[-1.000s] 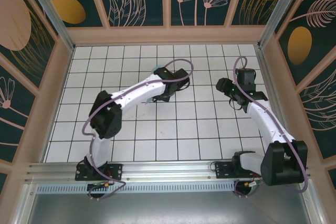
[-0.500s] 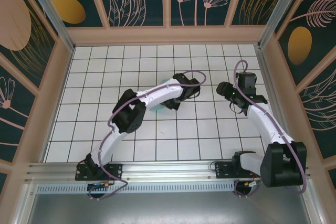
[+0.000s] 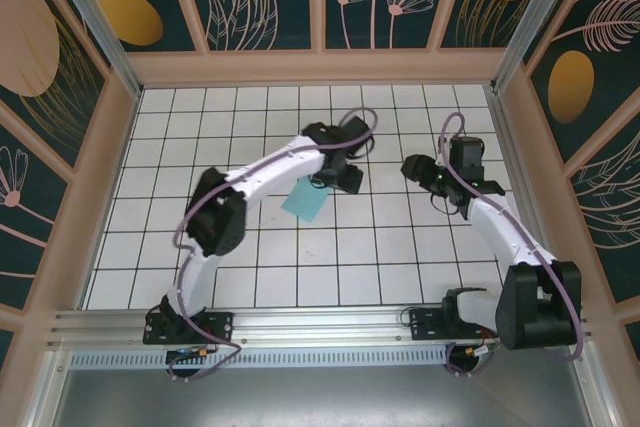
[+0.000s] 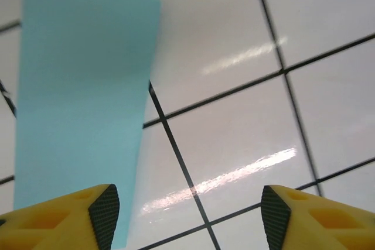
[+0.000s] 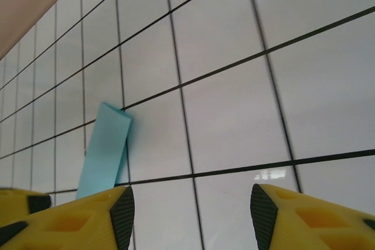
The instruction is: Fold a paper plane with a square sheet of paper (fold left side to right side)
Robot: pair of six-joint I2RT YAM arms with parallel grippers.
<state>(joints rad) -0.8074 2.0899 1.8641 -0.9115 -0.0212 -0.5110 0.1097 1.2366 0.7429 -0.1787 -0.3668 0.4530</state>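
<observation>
Left tool (image 4: 184, 209) reads to me as spread wide, with nothing between its fingers, above the white tiled bench (image 3: 400, 247). The sheet of paper (image 4: 88, 103), folded to a narrow turquoise strip, sits on the bench just beside one finger. My right tool (image 5: 190, 209) is spread too, well apart from the paper.
</observation>
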